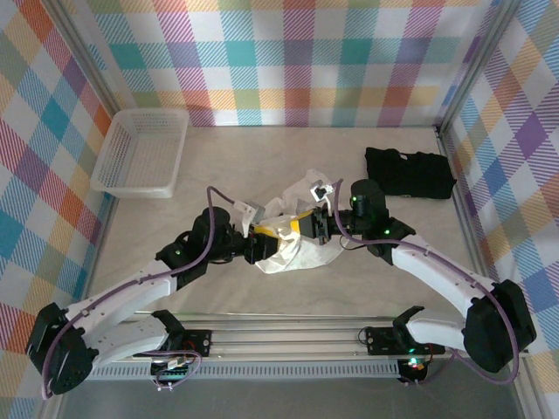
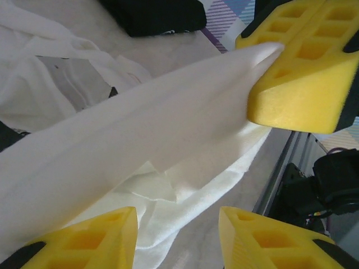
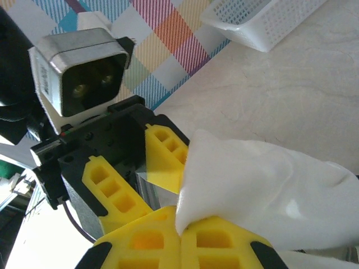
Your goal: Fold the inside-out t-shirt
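- From the top camera: the two arms meet mid-table, the left gripper (image 1: 255,243) and right gripper (image 1: 313,225) nose to nose over the inside-out t-shirt (image 1: 297,253).
- The shirt is bunched under and between the two tools in a crumpled heap. No flat panel and no clean crease, so I'd call this early, with the fold itself yet to be made.
- Count from above: one white shirt, one black folded garment (image 1: 409,171) beyond the right gripper's far side, one white basket (image 1: 112,155) well off past the left gripper, and two grippers.
- Left wrist camera: the left gripper (image 2: 178,218) has its yellow fingers spread, closed on nothing, and a band of the shirt (image 2: 140,129) runs across just ahead of them.
- At the far end of that band the right gripper (image 2: 268,56) pinches the cloth's tip, with the black garment (image 2: 151,14) behind.
- Right wrist camera: the right gripper (image 3: 180,235) is pressed together on a corner of the shirt (image 3: 258,190).
- The left gripper (image 3: 143,179) faces it with its jaws apart, right beside that corner. The basket (image 3: 263,19) sits far ahead.
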You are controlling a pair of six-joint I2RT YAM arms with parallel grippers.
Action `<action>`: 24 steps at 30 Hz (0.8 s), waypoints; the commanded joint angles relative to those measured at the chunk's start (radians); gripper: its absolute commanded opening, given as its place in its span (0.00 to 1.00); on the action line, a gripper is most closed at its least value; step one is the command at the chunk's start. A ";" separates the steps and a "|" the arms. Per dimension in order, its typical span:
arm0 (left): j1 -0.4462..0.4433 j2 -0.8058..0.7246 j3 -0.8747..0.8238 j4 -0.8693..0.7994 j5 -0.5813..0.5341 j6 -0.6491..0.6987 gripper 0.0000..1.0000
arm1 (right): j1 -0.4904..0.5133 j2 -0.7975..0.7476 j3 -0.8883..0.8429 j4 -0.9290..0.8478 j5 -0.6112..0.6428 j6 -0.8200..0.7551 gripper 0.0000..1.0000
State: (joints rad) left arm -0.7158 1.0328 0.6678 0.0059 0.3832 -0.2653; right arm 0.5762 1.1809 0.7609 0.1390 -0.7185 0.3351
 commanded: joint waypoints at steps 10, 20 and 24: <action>0.052 0.120 0.090 0.164 0.114 0.012 0.29 | -0.006 -0.049 -0.023 -0.006 -0.007 -0.033 0.00; -0.126 0.009 0.260 -0.096 -0.183 -0.066 0.00 | 0.063 -0.116 0.098 -0.445 0.724 -0.077 0.44; -0.215 0.065 0.398 -0.310 -0.417 -0.116 0.00 | 0.093 -0.242 -0.010 -0.328 0.616 -0.167 0.58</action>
State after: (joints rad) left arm -0.8970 1.0824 0.9916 -0.1253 0.1852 -0.3340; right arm 0.6506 1.0107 0.7994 -0.2016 -0.1452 0.2546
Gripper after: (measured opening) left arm 0.051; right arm 0.565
